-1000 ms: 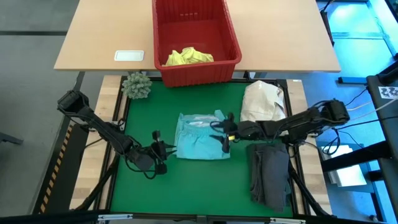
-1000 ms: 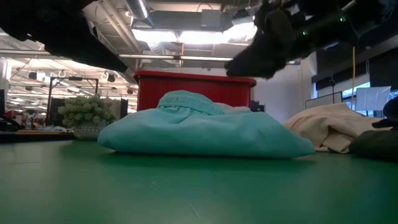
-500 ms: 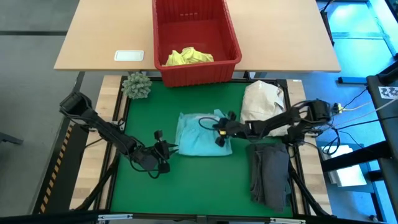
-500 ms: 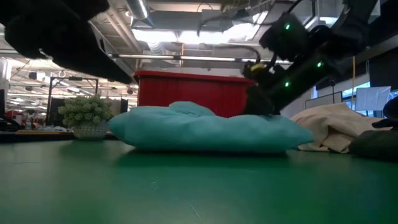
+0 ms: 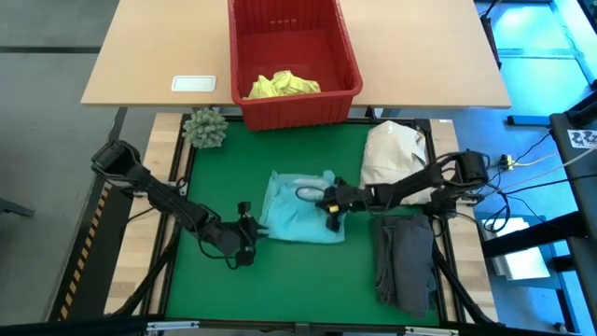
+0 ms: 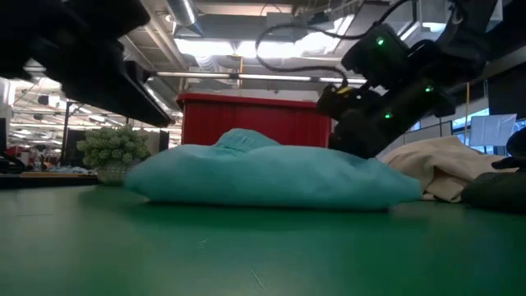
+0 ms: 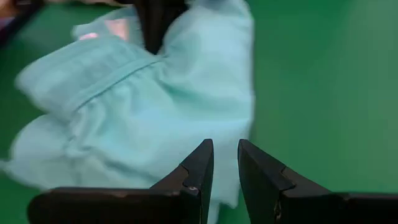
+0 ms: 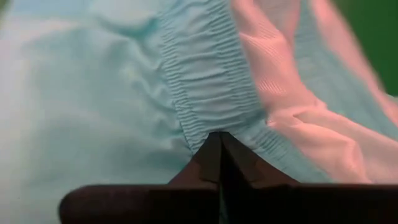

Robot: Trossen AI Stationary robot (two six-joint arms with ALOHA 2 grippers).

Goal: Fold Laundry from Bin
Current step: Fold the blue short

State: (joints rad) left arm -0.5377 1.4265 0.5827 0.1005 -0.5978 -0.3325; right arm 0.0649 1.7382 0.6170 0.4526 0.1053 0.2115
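The light turquoise-blue garment lies bunched on the green mat at the table's middle, and also shows in the low view. My right gripper reaches in from the table's right and is shut on the garment's right part. My left gripper hovers at the garment's left edge with a narrow gap between its fingertips and nothing in it. Whether it touches the cloth I cannot tell. The red bin stands beyond the mat's far edge, with a yellow garment in it. My right gripper pinches the garment's gathered elastic band between its two fingers, at their tips. The band's edge is drawn into a small notch where they meet. The fingers slant down from the table's right. The garment rests on the mat.
A cream-white bundle lies at the mat's far right, with a dark grey folded garment at its near right. A green spiky ball sits at the far left corner. A small white card lies on the wooden table.
My right gripper has come down onto the turquoise garment and shut on its band. The garment's right side has stayed about where it was. My left gripper has crept toward the garment's left edge.
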